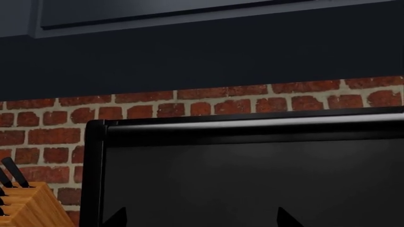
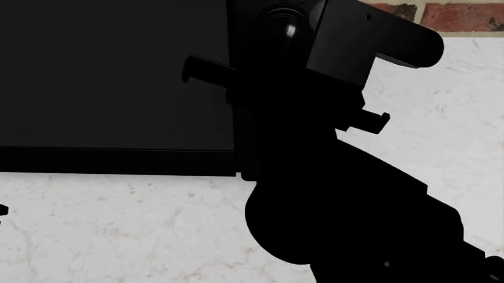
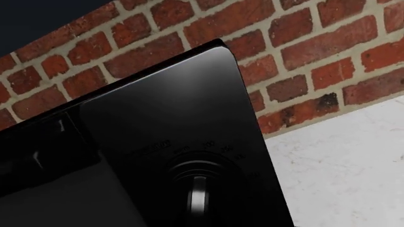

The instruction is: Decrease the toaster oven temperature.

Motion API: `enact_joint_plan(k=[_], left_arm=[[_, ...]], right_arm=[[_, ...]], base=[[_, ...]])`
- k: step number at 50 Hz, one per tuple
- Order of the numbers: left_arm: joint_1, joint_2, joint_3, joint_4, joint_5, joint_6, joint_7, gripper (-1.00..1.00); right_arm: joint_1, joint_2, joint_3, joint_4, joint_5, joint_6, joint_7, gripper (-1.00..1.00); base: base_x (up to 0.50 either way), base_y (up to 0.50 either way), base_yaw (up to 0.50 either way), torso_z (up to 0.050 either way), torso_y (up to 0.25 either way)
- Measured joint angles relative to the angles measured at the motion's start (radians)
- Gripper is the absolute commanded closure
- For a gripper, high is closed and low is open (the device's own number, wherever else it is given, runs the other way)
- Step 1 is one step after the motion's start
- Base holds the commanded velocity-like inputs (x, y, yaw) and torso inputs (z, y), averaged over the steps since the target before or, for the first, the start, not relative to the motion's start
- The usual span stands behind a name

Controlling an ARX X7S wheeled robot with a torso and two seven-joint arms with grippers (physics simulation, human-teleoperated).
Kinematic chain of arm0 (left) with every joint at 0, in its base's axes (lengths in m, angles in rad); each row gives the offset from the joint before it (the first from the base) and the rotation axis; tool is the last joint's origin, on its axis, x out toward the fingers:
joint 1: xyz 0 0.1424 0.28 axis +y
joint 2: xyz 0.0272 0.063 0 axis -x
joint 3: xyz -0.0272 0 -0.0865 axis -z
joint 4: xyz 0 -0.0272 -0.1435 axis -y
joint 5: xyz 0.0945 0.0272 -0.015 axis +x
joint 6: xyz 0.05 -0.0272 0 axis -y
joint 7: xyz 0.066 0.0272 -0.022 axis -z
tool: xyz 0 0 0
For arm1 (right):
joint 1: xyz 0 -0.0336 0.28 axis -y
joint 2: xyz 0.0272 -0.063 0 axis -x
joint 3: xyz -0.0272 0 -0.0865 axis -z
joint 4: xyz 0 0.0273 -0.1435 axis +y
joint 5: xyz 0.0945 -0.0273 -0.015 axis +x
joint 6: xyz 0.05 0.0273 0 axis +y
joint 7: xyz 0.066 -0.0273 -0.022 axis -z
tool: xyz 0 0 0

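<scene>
The toaster oven (image 2: 110,76) is a big matte black box on the counter; its wide dark door (image 1: 252,179) fills the left wrist view. My left gripper (image 1: 202,218) faces that door, open, with two dark fingertips (image 1: 117,218) far apart and nothing between them. A round black knob (image 3: 198,189) with a shiny ridge and faint dial marks above it sits very close in the right wrist view. My right arm (image 2: 331,177) reaches up to the oven's knob panel (image 2: 275,29). Its fingers are lost in black against the panel.
The oven stands on a white marble counter (image 2: 118,236) against a red brick wall (image 3: 303,42). A wooden knife block (image 1: 31,208) stands beside the oven's door side. Dark cabinets (image 1: 189,47) hang above.
</scene>
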State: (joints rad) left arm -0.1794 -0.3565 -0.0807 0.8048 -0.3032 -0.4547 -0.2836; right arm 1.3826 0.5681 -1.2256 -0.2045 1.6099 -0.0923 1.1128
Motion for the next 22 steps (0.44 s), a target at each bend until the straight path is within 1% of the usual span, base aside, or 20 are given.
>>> enact_joint_plan(k=[22], left_arm=[[-0.011,-0.005,0.011,0.001,-0.007,-0.005,-0.008,-1.0]], right_arm=[[0.104,0.037,-0.086,-0.002,-0.043,0.204,-0.016,1.0]], base=[[0.01,0.0,0.01,0.0,0.0]])
